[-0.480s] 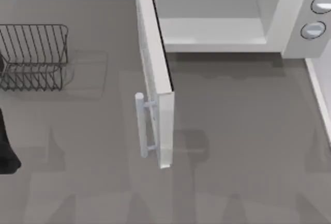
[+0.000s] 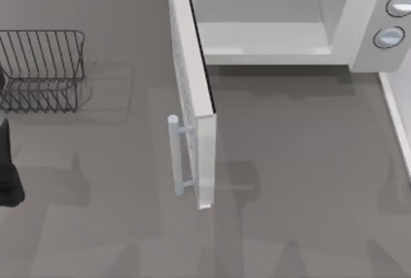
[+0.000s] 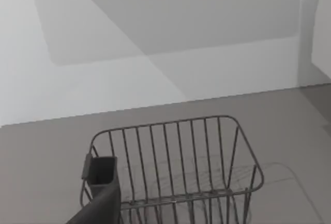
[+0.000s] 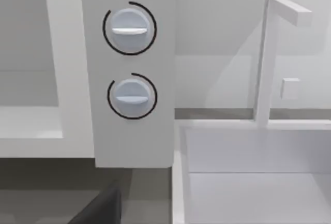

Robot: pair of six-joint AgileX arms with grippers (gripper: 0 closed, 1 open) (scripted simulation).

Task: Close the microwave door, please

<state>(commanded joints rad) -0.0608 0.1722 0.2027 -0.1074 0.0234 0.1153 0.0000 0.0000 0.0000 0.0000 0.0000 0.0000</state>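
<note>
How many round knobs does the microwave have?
2. Both sit on the microwave side panel, at the top view's right of the open cavity: one knob above, the other knob directly below it. The top view cuts off part of the upper one.

One microwave (image 2: 359,27), one door (image 2: 192,92), two knobs (image 4: 129,27), one wire rack (image 2: 42,69).

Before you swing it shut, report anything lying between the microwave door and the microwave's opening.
Nothing visible blocks the swing. The microwave door stands wide open; the table in front of the microwave is bare along its arc. The wire rack sits on the door's far side.
</note>
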